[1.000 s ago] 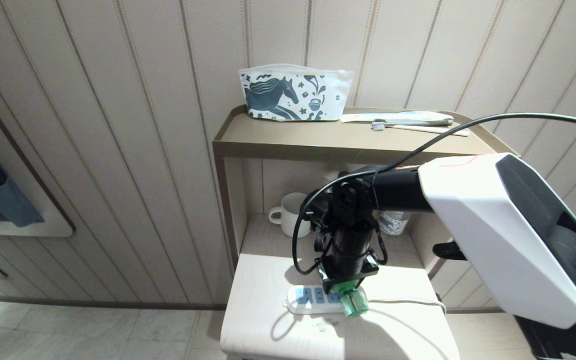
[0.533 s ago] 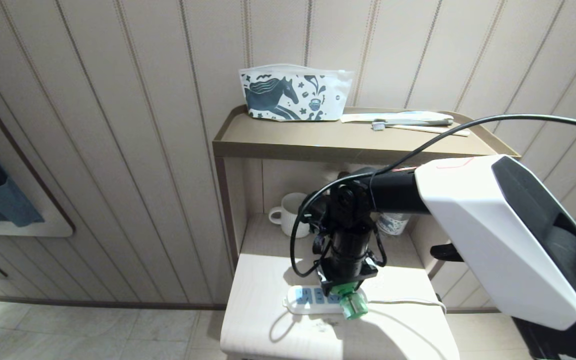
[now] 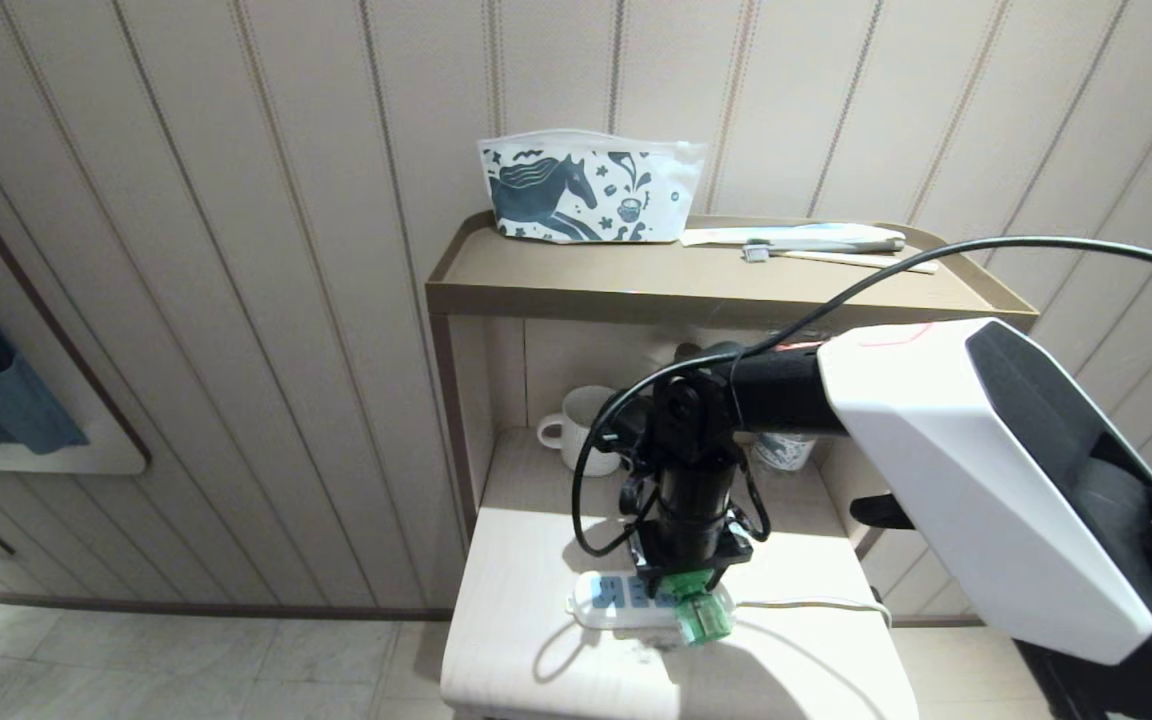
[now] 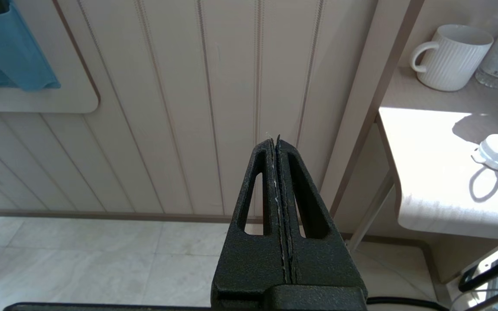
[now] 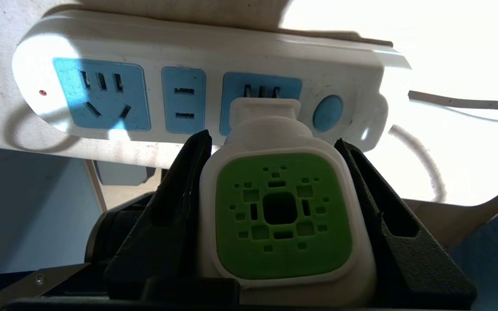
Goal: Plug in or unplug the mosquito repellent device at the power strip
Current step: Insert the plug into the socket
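Note:
The power strip lies flat on the pale table, white with three light-blue socket panels and a round blue button. My right gripper reaches down onto it and is shut on the mosquito repellent device. In the right wrist view the gripper clamps both sides of the device's white head with its green perforated top. The plug neck sits against the socket panel beside the button on the power strip; the prongs are hidden. The left gripper hangs shut and empty, left of the table.
A white mug and a water bottle stand on the shelf behind the strip. A horse-print pouch and toothbrush lie on the cabinet top. The strip's thin cord trails right. The table's front edge is close.
My right arm has edged slightly left and lower, bringing the device closer down onto the strip. The strip and the left gripper have stayed put.

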Robot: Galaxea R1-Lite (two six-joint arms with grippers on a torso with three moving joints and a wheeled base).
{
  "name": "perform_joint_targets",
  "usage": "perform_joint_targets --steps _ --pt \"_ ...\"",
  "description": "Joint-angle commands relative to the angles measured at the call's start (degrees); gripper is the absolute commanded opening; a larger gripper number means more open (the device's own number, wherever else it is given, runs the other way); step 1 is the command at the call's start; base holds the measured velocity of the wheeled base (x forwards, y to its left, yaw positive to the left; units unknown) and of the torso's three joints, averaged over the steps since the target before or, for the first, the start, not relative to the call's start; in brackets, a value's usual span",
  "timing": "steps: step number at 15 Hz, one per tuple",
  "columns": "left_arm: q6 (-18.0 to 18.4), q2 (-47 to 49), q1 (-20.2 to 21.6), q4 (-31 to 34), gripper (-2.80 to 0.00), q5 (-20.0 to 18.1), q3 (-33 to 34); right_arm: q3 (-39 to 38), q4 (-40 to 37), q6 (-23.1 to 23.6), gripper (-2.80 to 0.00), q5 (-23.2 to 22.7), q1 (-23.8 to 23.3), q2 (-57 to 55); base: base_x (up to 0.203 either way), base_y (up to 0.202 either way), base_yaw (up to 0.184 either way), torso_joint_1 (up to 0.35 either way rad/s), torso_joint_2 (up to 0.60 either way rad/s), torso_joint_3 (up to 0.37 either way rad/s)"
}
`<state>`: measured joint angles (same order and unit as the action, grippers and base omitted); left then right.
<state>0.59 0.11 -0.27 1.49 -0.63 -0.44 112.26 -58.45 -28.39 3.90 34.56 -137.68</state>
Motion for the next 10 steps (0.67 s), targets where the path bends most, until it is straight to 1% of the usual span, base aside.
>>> perform_joint_targets --steps 1,5,10 --pt "0.03 -0.02 0.00 0.01 -2.80 -0.07 0.00 0.06 0.08 -0.17 -2.80 0.05 -0.25 -1.32 0.000 0.000 0.000 0.000 0.00 0.000" --pt "0.03 0.07 0.00 0.01 -2.80 -0.07 0.00 0.09 1.68 -0.09 -2.80 0.05 -0.63 -2.07 0.000 0.000 0.000 0.000 0.00 0.000" --pt "0.03 -0.02 0.00 0.01 -2.80 -0.07 0.00 0.50 1.68 0.00 -2.80 -0.30 -1.69 -2.16 0.000 0.000 0.000 0.000 0.00 0.000"
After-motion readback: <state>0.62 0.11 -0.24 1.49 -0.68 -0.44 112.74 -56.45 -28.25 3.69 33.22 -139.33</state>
